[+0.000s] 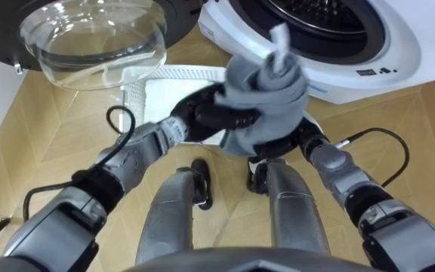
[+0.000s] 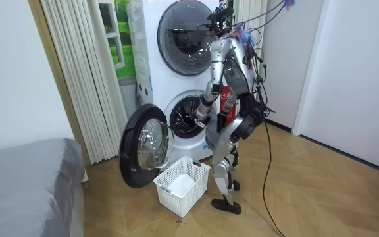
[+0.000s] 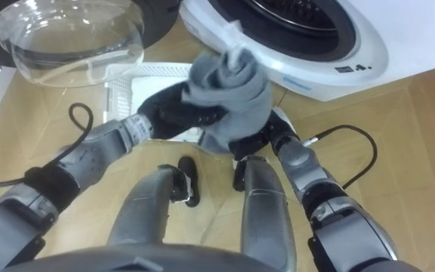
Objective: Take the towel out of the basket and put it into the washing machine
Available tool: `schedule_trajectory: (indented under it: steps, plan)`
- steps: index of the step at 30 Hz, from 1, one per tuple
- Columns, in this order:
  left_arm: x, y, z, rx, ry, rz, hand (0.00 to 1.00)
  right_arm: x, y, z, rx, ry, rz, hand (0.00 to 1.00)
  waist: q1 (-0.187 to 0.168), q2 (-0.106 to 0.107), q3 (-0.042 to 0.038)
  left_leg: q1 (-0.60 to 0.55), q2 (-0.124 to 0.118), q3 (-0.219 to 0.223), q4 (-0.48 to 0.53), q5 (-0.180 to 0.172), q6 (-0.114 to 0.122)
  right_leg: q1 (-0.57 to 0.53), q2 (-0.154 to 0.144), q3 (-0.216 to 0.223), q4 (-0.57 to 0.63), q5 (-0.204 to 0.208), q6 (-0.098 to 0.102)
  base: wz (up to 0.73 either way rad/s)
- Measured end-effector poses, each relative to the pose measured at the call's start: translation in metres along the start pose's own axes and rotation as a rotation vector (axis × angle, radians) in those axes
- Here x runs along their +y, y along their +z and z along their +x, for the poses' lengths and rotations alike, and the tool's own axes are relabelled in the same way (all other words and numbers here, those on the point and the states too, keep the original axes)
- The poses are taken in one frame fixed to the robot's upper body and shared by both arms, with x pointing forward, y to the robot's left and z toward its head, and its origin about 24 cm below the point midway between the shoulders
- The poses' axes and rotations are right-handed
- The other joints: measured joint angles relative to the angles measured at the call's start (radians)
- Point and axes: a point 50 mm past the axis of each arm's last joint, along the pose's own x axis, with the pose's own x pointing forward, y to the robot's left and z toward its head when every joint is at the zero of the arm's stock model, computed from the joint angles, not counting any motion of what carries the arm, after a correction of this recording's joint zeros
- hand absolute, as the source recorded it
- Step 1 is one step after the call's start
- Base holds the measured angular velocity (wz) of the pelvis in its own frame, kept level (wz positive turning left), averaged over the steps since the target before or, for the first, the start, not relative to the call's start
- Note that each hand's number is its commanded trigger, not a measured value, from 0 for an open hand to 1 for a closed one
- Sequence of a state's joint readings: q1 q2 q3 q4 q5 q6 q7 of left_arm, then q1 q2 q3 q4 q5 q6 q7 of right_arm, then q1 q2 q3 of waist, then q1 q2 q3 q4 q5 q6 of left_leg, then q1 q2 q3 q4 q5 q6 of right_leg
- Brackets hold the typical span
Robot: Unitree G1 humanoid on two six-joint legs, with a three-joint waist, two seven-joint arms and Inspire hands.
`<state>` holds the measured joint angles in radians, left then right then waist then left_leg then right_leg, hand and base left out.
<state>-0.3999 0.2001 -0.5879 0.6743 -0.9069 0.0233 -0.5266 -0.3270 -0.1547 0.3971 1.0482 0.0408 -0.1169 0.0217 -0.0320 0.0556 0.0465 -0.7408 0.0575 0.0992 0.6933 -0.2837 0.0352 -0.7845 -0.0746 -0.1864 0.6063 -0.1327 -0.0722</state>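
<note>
I am looking down from the robot's head at a white front-loading washing machine (image 1: 368, 53), which takes up the 1 o'clock corner of the eye view, its dark drum opening (image 1: 323, 19) facing me. The round glass door (image 1: 93, 41) is swung wide open at 11 o'clock. Below both lies a wood-patterned floor (image 1: 429, 121). At 12 o'clock on the floor, between door and machine, sits a white slatted laundry basket (image 1: 176, 75), partly covered by what I am carrying. In the room view the robot stands upright right at the machine, arms reaching toward the lower drum, with the basket near its feet. At the centre of the eye view, a grey towel (image 1: 266, 94) is bunched into a loose ball, held in the air just short of the drum's lip, one corner poking up toward 12 o'clock. The left hand (image 1: 217, 113) comes in from 8 o'clock with its dark fingers clamped into the bundle's side. The right hand (image 1: 291, 142) sits beneath the bundle at 5 o'clock; I cannot tell its grip. I judge the towel light, soft and floppy, likely to droop or snag on the rim, so holding the gathered middle is best.
</note>
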Motion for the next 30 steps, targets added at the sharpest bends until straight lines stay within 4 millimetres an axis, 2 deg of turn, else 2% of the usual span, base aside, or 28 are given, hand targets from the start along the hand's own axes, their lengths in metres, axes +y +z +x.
schedule_trajectory:
  steps: [3, 7, 10, 12, 13, 14, 15, 20, 23, 25, 27, 28, 30]
  plan:
    - [-0.003, 0.005, 0.005, -0.034, -0.009, -0.014, 1.0, 0.0, 0.006, 0.002, -0.024, -0.019, 0.016, 1.0, -0.014, -0.003, -0.0002, 0.005, 0.0, 0.001, 0.0, 0.0, -0.001, 0.004, 0.001, 0.003, 0.002, 0.0, 0.0, -0.01]
    - [-0.004, 0.01, 0.007, -0.07, -0.006, -0.035, 1.0, 0.001, 0.011, 0.003, -0.047, -0.035, 0.066, 1.0, -0.03, -0.031, 0.0, 0.007, 0.003, -0.002, 0.005, 0.0, -0.005, 0.006, 0.009, 0.007, 0.001, 0.002, -0.003, -0.02]
    - [-0.004, 0.012, 0.008, -0.086, -0.005, -0.039, 1.0, 0.003, 0.014, 0.004, -0.065, -0.034, 0.105, 1.0, -0.051, -0.044, -0.0002, -0.001, 0.007, -0.016, 0.017, -0.003, -0.009, 0.009, 0.016, 0.001, -0.001, 0.002, -0.004, 0.05]
    - [-0.007, 0.013, 0.009, -0.091, -0.009, -0.039, 1.0, 0.001, 0.014, 0.003, -0.067, -0.037, 0.128, 1.0, -0.054, -0.045, -0.0004, -0.003, 0.007, -0.02, 0.021, -0.003, -0.009, 0.012, 0.016, -0.003, -0.002, 0.002, -0.004, 0.05]
    - [-0.008, 0.015, 0.01, -0.097, -0.008, -0.036, 0.96, 0.0, 0.015, 0.003, -0.073, -0.039, 0.14, 1.0, -0.054, -0.046, -0.0005, -0.004, 0.008, -0.02, 0.022, -0.003, -0.009, 0.012, 0.016, -0.003, -0.002, 0.002, -0.004, 0.0]
    - [-0.009, 0.016, 0.01, -0.102, -0.008, -0.034, 0.43, -0.001, 0.016, 0.003, -0.078, -0.041, 0.145, 1.0, -0.053, -0.045, -0.0005, -0.004, 0.009, -0.02, 0.022, -0.003, -0.009, 0.012, 0.016, -0.003, -0.002, 0.002, -0.004, 0.0]
    - [-0.01, 0.018, 0.011, -0.111, -0.007, -0.03, 0.0, -0.001, 0.017, 0.003, -0.088, -0.044, 0.155, 1.0, -0.051, -0.045, -0.0006, -0.004, 0.009, -0.02, 0.022, -0.003, -0.009, 0.012, 0.016, -0.004, -0.002, 0.002, -0.004, 0.0]
    - [-0.011, 0.028, 0.013, -0.174, 0.019, -0.057, 0.0, 0.001, 0.017, 0.003, -0.098, -0.076, 0.235, 1.0, -0.048, -0.045, -0.0008, -0.003, 0.018, -0.019, 0.015, -0.001, -0.013, 0.017, 0.023, -0.01, -0.019, 0.011, -0.01, -0.03]
    - [-0.016, 0.04, 0.017, -0.324, 0.005, -0.213, 0.0, 0.005, 0.012, 0.004, -0.066, -0.09, 0.268, 1.0, -0.034, -0.045, -0.0007, 0.002, 0.017, -0.016, 0.005, 0.001, -0.015, 0.018, 0.023, -0.008, -0.022, 0.012, -0.01, 0.0]
    - [-0.02, 0.044, 0.02, -0.426, -0.01, -0.342, 0.0, 0.01, -0.004, 0.001, 0.019, -0.089, 0.27, 1.0, -0.006, -0.044, -0.0004, 0.016, 0.016, -0.017, -0.011, 0.004, -0.019, 0.032, 0.023, -0.015, -0.038, 0.014, -0.015, 0.0]
    - [-0.013, 0.034, 0.014, -0.434, 0.019, -0.406, 0.0, 0.013, -0.021, -0.002, 0.102, -0.086, 0.277, 1.0, 0.02, -0.042, 0.0009, 0.032, 0.014, -0.018, -0.029, 0.008, -0.023, 0.047, 0.024, -0.018, -0.053, 0.015, -0.016, 0.0]
    - [-0.003, 0.022, 0.006, -0.419, 0.072, -0.435, 0.0, 0.015, -0.03, -0.005, 0.144, -0.087, 0.277, 1.0, 0.035, -0.039, -0.0004, 0.04, 0.011, -0.018, -0.041, 0.01, -0.024, 0.052, 0.025, -0.017, -0.058, 0.015, -0.016, 0.0]
    - [0.017, 0.003, -0.011, -0.39, 0.184, -0.465, 0.0, 0.013, -0.036, -0.007, 0.175, -0.092, 0.271, 1.0, 0.05, -0.033, 0.0014, 0.041, 0.004, -0.02, -0.055, 0.015, -0.028, 0.05, 0.024, -0.017, -0.06, 0.014, -0.017, 0.0]
